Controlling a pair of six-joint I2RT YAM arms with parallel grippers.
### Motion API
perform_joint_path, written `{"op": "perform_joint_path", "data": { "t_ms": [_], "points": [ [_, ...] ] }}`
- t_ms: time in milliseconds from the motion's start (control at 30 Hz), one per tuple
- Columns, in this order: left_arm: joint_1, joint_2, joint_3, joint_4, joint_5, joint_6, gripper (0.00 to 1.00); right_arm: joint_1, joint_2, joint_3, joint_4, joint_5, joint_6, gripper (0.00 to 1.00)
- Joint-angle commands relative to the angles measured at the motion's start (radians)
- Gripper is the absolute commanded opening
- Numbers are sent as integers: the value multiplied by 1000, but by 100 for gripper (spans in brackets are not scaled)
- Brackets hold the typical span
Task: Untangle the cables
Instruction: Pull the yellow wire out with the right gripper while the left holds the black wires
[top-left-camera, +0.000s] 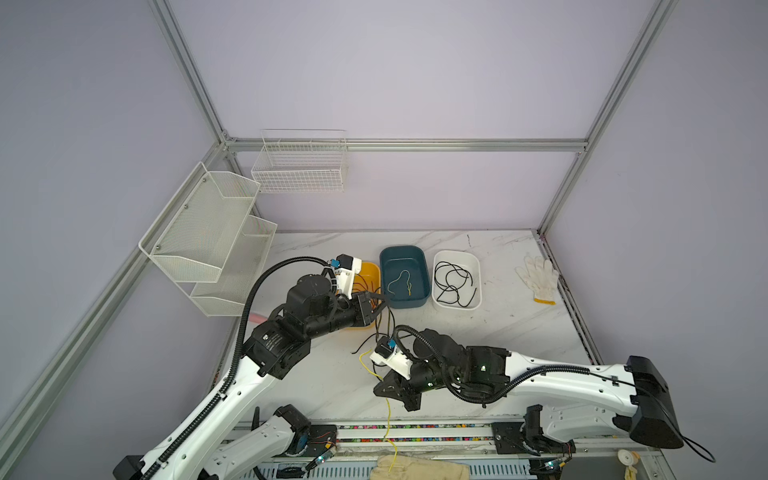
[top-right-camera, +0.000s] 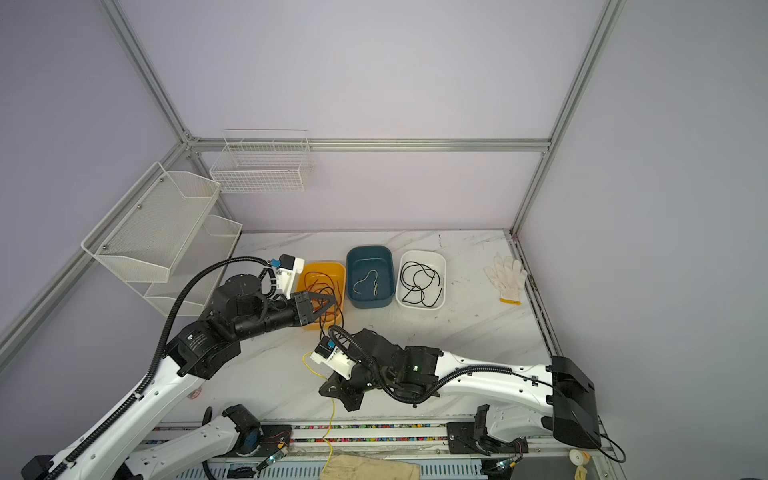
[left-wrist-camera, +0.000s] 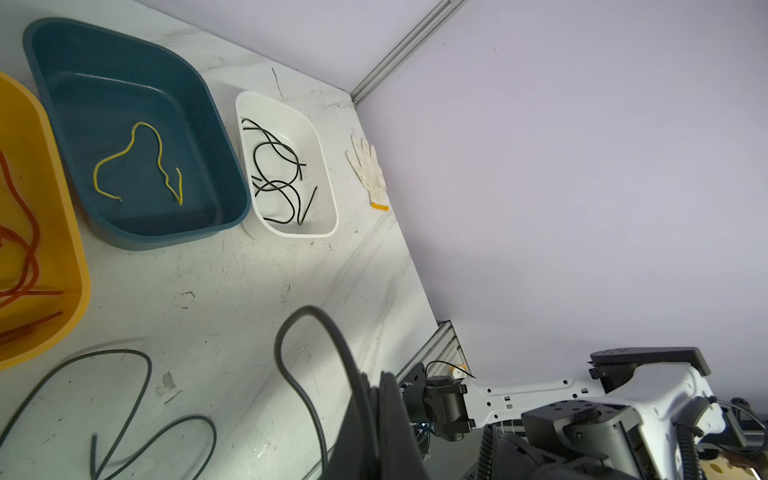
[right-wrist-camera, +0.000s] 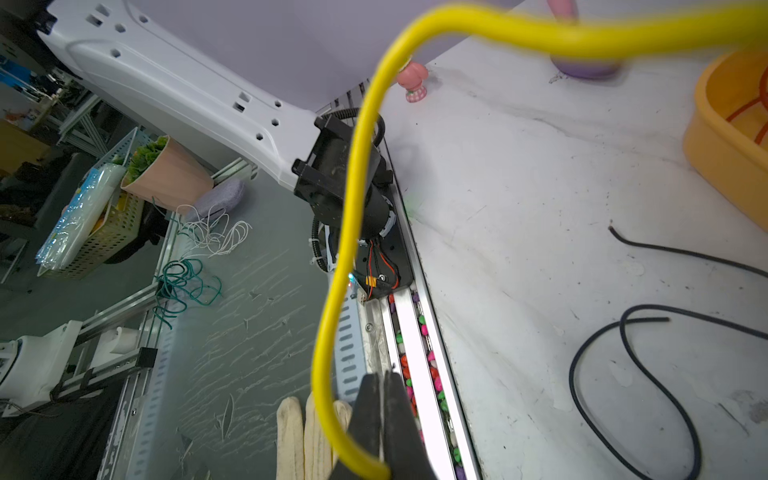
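My right pincer (right-wrist-camera: 381, 382) is clamped shut on a yellow cable (right-wrist-camera: 353, 187); my left pincer (left-wrist-camera: 376, 386) pinches a looping black cable (left-wrist-camera: 286, 365) above the marble surface (left-wrist-camera: 249, 291).

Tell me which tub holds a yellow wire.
The dark blue tub in the middle; the white tub beside it holds black wires, the orange tub red wires.

We note a white marble-pattern table top (top-left-camera: 519, 332) under even, diffuse light. Pale lilac walls (top-left-camera: 415, 83) enclose its far, left and right sides, framed by aluminium rails (top-left-camera: 407, 144). Above its far-left corner hang a white mesh shelf (top-left-camera: 208, 232) and a wire basket (top-left-camera: 299, 174): shelf on the left wall, basket on the far one.
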Motion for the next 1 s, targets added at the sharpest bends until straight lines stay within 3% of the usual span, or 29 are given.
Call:
{"op": "perform_joint_path", "data": {
  "t_ms": [0,167,433,600,967],
  "points": [
    [30,40,90,277,13,-66,0,31,41,-16,13,-119,-9,0],
    [26,113,109,370,90,-124,0,31,107,31,20,-129,-44,0],
    [16,94,18,482,99,-161,0,-50,126,41,31,-184,-78,0],
    [16,75,68,451,121,-153,0,-166,125,3,70,-251,-60,0],
    [7,-42,6,396,196,-127,0,-274,10,-4,120,-321,-59,0]
  ]
}}
